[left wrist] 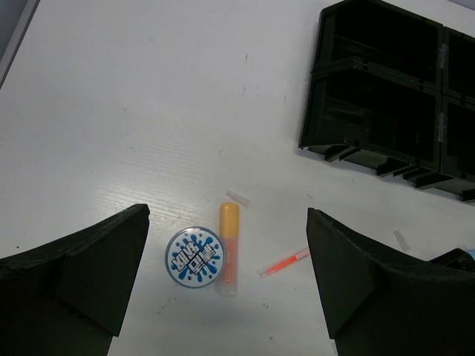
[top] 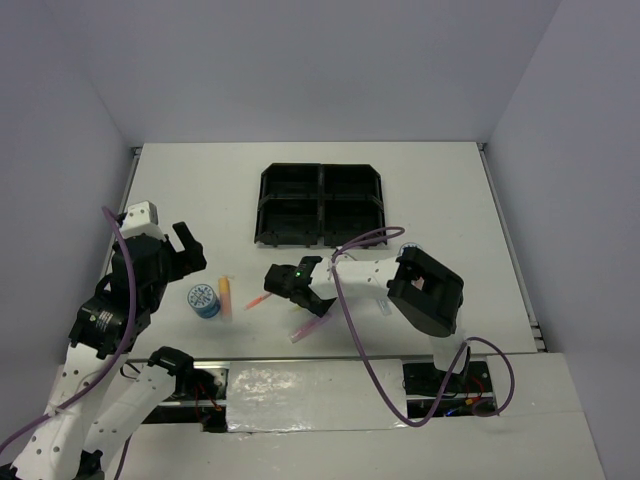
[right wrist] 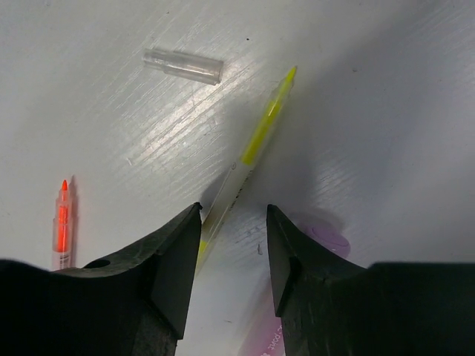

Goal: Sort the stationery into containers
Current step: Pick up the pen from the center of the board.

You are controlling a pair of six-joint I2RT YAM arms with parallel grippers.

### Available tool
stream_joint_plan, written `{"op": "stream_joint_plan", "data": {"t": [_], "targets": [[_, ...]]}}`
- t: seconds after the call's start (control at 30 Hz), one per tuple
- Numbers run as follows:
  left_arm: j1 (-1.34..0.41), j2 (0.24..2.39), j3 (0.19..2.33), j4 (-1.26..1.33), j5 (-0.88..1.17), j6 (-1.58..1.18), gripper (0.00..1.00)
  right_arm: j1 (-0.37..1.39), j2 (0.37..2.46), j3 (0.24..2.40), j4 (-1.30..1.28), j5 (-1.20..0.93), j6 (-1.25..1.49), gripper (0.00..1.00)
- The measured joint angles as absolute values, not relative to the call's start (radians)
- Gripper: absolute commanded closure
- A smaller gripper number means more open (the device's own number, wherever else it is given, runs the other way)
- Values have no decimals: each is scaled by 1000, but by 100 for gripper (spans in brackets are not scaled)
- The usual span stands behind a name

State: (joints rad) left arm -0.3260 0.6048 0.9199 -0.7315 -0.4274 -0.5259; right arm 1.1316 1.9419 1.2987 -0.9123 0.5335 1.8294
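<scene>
While I steered remotely, right gripper (right wrist: 234, 222) stood fingers apart astride yellow pen (right wrist: 260, 133), left gripper (left wrist: 228, 222) gaped wide near round tub (left wrist: 194, 256), orange marker (left wrist: 228, 248).

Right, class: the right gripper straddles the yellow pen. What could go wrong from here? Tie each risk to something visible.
1. The yellow pen lies slanted across the right gripper, only its lower end between the fingers; gripped there, it may swing or slip.
2. A purple marker lies close by one finger and could get nudged or pinched too.
3. A clear cap lies loose nearby; the pen's tip looks bare and might leave marks.
</scene>
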Motion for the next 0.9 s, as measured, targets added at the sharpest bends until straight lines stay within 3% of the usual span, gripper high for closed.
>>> {"op": "stream_joint_plan", "data": {"t": [0.3, 0.5, 0.53, 0.9], "targets": [[-326, 604, 920, -731, -430, -526, 1, 1127, 1954, 1311, -920, 527, 1773, 62], [-326, 595, 920, -732, -434, -526, 1, 1125, 1954, 1311, -921, 521, 1757, 64], [-326, 593, 920, -732, -434, -526, 1, 1125, 1954, 1311, -921, 520, 1757, 76], [-326, 591, 920, -732, -440, -526, 1, 1119, 1955, 1311, -929, 507, 1757, 80]]}}
